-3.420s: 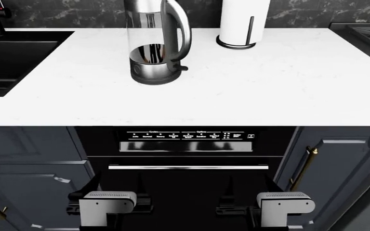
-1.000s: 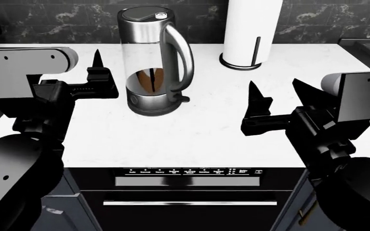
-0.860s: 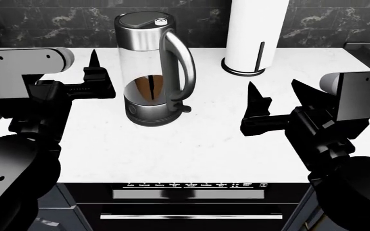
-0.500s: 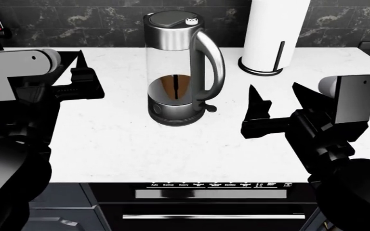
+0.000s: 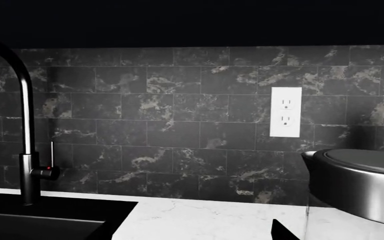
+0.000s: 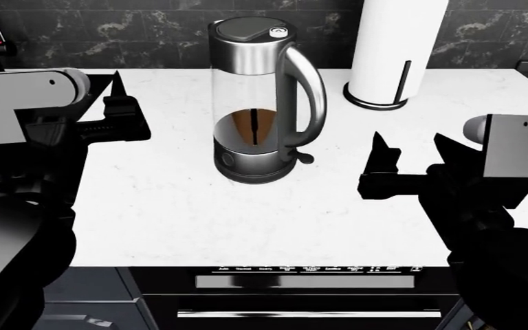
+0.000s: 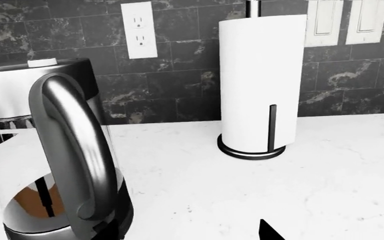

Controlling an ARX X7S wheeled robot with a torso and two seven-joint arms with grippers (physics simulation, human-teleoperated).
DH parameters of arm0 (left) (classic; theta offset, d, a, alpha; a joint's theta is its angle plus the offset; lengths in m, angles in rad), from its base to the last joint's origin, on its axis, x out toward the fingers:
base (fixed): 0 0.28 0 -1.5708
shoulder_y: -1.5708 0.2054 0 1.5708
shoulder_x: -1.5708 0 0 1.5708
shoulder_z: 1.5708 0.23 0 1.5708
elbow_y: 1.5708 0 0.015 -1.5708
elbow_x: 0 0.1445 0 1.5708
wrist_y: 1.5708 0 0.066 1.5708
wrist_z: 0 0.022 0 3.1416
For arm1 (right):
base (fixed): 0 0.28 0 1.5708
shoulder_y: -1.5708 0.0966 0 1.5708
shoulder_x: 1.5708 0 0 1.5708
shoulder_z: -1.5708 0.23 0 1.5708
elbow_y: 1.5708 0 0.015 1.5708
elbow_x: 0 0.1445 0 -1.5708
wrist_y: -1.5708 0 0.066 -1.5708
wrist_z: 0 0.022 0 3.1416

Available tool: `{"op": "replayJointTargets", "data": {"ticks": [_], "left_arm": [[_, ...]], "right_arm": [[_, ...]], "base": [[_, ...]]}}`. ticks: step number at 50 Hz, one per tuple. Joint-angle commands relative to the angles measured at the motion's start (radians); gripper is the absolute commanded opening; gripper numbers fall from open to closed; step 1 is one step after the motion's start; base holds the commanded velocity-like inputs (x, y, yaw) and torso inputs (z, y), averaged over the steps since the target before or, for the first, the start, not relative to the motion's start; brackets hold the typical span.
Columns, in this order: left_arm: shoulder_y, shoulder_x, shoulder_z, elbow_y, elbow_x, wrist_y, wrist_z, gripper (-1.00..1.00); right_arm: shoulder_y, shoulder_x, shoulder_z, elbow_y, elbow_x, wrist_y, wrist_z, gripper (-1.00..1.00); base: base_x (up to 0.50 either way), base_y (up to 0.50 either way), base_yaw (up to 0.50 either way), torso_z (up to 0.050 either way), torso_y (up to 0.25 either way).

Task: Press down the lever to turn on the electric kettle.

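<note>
Head view shows a white counter (image 6: 245, 220) running from a dark tiled wall (image 6: 154, 20) at its back edge to a black oven front (image 6: 301, 302) below its front edge. Both arms hang over the counter: the left gripper (image 6: 117, 113) near the left edge, with only one dark finger plainly visible, so I cannot tell how wide it stands; the right gripper (image 6: 414, 157) toward the right front, its two fingers spread well apart and holding nothing. A paper towel roll (image 6: 399, 48) stands upright near the back edge, right of middle. The kettle (image 6: 255, 96) stands upright just left of it, near the counter's middle, between the grippers and touching neither. Its lever (image 6: 302, 157) sticks out from the steel base below the handle foot, pointing toward the right gripper.
</note>
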Motion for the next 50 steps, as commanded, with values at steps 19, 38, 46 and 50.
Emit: {"op": "replayJointTargets", "data": {"ticks": [19,38,46,50], "left_arm": [[0.007,-0.008,-0.018,0.009,-0.013,0.004,-0.016,1.00],[0.000,-0.011,-0.014,0.008,-0.021,0.002,-0.022,1.00],[0.001,-0.013,-0.013,0.007,-0.022,0.005,-0.024,1.00],[0.001,-0.014,-0.012,0.006,-0.023,0.008,-0.024,1.00]], "right_arm": [[0.010,0.020,0.026,0.041,0.103,0.064,0.146,1.00],[-0.006,0.045,0.012,0.067,0.113,0.028,0.064,-1.00],[-0.026,0.055,-0.020,0.067,0.090,0.006,0.036,-1.00],[-0.025,0.056,-0.039,0.068,0.089,0.005,0.029,-1.00]], "base": [[0.21,0.09,0.00,0.000,0.001],[0.00,0.00,0.00,0.000,0.000],[0.00,0.00,0.00,0.000,0.000],[0.00,0.00,0.00,0.000,0.000]]}}
